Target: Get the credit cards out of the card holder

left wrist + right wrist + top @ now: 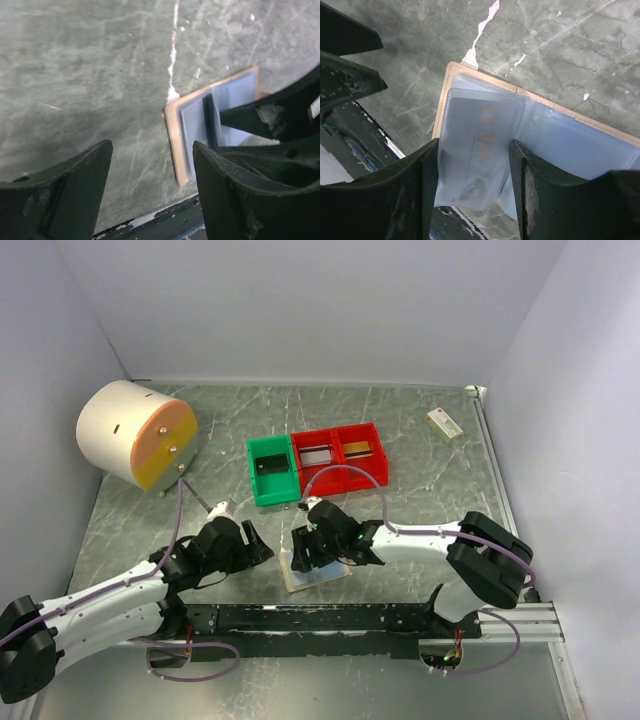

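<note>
Near left: the left gripper (152, 150), spread wide over bare tabletop, holding nothing. Just right of it, near the middle edge: the card holder (305, 582), lying open and flat, tan rim around pale blue pockets. Over it: the right gripper (473, 145), half spread, straddling a clear pocket leaf with a card (480, 120) inside. Cannot tell whether pinching or only flanking.

Probably best done so: pin the tan rim with the left fingers, close the right fingers on the card alone, not the leaf, then draw straight out along the pocket.

Far left: a cream drum (135, 435). Middle: a green bin (252, 475) holding a dark card (268, 464), then red bins (336, 458) holding a silver card (318, 453) and a gold card (360, 449). Far right: a small white box (444, 423). Underneath: a grey marbled table (420, 500), scuffed white. All round: plain white walls (300, 310).
</note>
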Tool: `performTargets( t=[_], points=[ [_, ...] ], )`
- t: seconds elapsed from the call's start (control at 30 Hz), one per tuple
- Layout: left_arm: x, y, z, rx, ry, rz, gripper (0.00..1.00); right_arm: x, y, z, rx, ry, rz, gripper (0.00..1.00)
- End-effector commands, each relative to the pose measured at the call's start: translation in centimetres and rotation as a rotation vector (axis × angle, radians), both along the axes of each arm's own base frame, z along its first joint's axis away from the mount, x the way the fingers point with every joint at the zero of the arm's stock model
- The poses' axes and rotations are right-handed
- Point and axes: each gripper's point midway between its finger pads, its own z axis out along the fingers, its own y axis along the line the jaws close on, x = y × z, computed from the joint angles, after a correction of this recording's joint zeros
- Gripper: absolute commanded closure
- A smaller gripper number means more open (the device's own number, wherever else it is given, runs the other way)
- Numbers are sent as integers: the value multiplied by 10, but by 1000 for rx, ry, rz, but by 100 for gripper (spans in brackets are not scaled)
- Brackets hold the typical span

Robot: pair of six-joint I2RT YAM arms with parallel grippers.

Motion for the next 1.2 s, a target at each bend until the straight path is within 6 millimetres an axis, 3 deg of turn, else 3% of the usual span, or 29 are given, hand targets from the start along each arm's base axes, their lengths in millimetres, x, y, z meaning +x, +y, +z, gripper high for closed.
performTargets(
  t=[0.0, 0.37, 0.7, 0.87, 1.17],
  points=[
    [-4, -30, 15, -122, -68, -155, 25, -23, -16, -20, 0, 144, 17, 47],
    [-7, -70, 31, -284, -137, -286, 33, -15, -25, -12, 119, 210, -42, 48],
    [4, -83, 5, -209, -47, -237, 66, -12, -35, -13, 144, 218, -70, 48],
    [6, -93, 11, -209, -64, -251, 66, -13, -36, -13, 151, 221, -67, 48],
    [7, -95, 10, -177, -56, -238, 66, -10, -33, -8, 184, 219, -66, 48]
  ],
)
